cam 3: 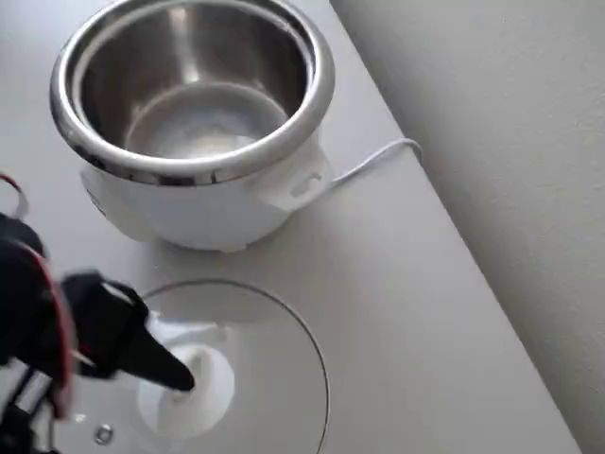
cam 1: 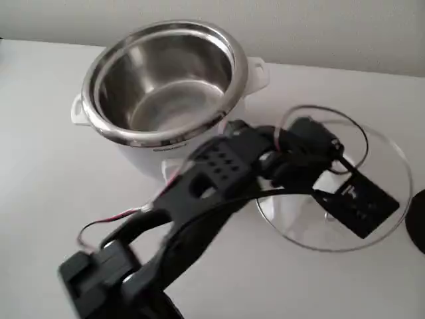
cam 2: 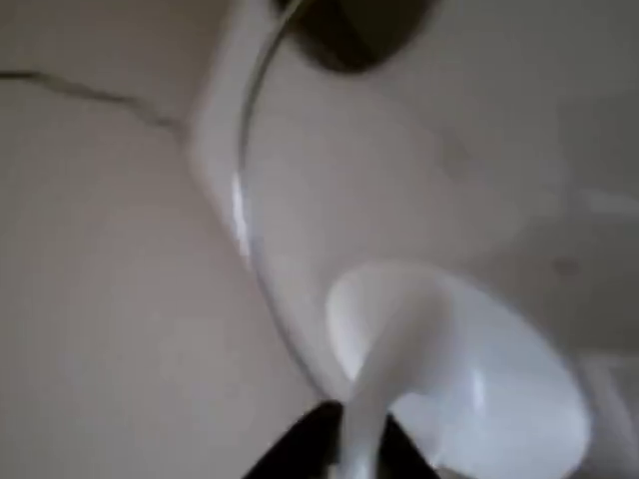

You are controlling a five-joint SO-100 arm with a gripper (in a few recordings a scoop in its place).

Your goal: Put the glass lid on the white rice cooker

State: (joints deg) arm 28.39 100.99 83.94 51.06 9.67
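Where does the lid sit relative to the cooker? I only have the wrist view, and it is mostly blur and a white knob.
Observer: In the overhead view the glass lid is held above the table, beside the white rice cooker, not on it.
Operator: Is the pot open?
Observer: Yes, the fixed view shows the steel inner pot uncovered and empty.
Operator: Where is the end effector?
Observer: Overhead, the end effector is at the lid's white knob; it has closed on it.
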